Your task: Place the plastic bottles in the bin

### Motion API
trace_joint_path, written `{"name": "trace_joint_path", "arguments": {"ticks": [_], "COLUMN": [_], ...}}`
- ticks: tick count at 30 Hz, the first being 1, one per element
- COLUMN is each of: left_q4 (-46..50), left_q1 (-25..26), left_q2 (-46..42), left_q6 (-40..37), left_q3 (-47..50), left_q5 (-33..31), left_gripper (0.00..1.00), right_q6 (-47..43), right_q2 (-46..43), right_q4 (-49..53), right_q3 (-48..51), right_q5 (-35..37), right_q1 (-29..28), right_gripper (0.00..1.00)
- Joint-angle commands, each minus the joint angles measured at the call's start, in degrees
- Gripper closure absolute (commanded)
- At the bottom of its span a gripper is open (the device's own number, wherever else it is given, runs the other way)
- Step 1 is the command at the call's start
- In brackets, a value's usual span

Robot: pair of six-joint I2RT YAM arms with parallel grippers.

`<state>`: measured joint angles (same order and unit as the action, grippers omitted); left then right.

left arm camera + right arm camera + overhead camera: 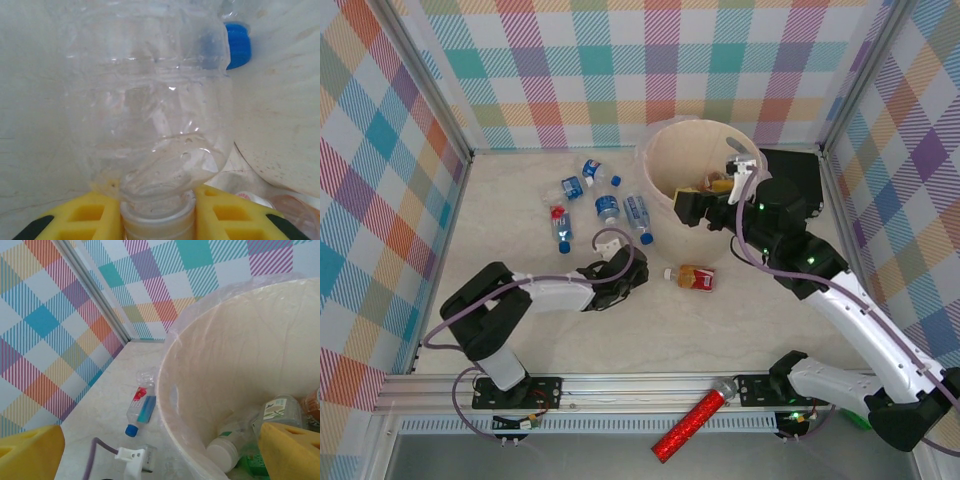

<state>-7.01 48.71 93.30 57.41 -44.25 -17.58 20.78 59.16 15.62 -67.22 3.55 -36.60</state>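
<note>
The left hand [157,222] is clamped on the neck of a clear bottle [155,100] lying on the table [650,330] (the grasp stage, it seems). The right hand [740,170] hangs spread, empty, above the bin [665,160]. Next should come a lift, then a carry far-right over the rim.

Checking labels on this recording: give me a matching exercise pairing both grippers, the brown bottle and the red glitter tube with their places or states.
1. left gripper
2. right gripper
3. brown bottle
4. red glitter tube

A. open, above the bin
B. across the metal rail at the front
C. shut on a clear bottle
D. lying on its side on the table

Pairs: 1-C, 2-A, 3-D, 4-B
</note>
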Motion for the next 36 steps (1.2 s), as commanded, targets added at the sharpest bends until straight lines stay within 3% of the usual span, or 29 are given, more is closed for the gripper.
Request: {"name": "trace_joint_path", "arguments": {"ticks": [1,8,17,23,26,36], "left_q4": [1.8,3.5,5.9,9.4,12.4,17.5], "left_q1": [1.0,4.1,5.3,5.4,5.4,5.4], "left_q2": [-5.8,-18.9,-33.9,-43.0,-46.1,-50.4], "left_q6": [-2.6,-13.9,-32.8,-39.3,-41.4,-44.9], "left_q3": [1.6,5.3,7.5,8.0,6.9,4.9], "left_q5": [-3.0,-8.5,-5.4,-2.4,-1.4,0.5], "left_gripper": [0.68,0.68,0.66,0.67,0.66,0.66], "right_q6": [1.0,1.3,2.7,1.3,0.6,0.0], "right_q2": [0.8,4.9,14.9,20.0,22.9,32.6], "right_q4": [-0.1,0.3,4.2,5.5,6.9,11.3], "right_q3": [-2.3,-4.7,-13.7,-18.3,-21.1,-29.8], "right_q5": [-0.2,-1.6,-12.3,-15.3,-17.0,-23.0], "right_q1": [-1.2,-2.7,-3.0,-5.5,-6.7,-8.9], "right_gripper": [0.01,0.01,0.01,0.00,0.08,0.13]}}
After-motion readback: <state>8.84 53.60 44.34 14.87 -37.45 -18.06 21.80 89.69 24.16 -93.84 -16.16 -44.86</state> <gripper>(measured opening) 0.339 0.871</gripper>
